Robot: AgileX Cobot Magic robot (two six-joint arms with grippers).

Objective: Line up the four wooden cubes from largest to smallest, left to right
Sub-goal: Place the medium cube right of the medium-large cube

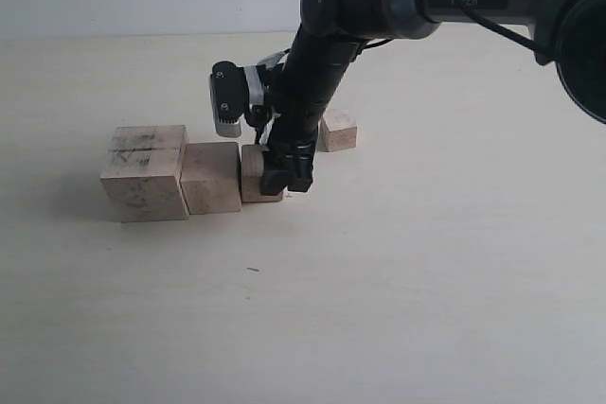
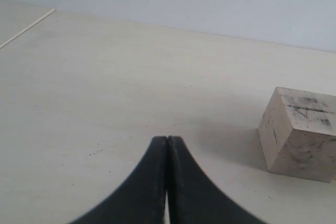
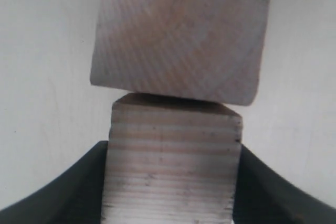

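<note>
Three of the four wooden cubes stand in a row on the table. The largest cube [image 1: 144, 172] [image 2: 296, 132], with dark smudges, is at the left, and the second cube [image 1: 211, 177] [image 3: 181, 35] is beside it. The third cube [image 1: 252, 170] [image 3: 173, 166] sits against the second one. My right gripper [image 1: 275, 175] [image 3: 173, 153] is shut on this third cube, its black fingers [image 3: 79, 184] pressed to both sides. The smallest cube [image 1: 338, 130] lies apart, behind the right arm. My left gripper [image 2: 168, 139] is shut and empty, well above the table a little way from the largest cube; the exterior view does not show it.
The pale table [image 1: 398, 272] spreads wide in front and to the right of the row. The right arm [image 1: 322, 54] reaches down from the upper right and partly hides the space between the third and smallest cubes.
</note>
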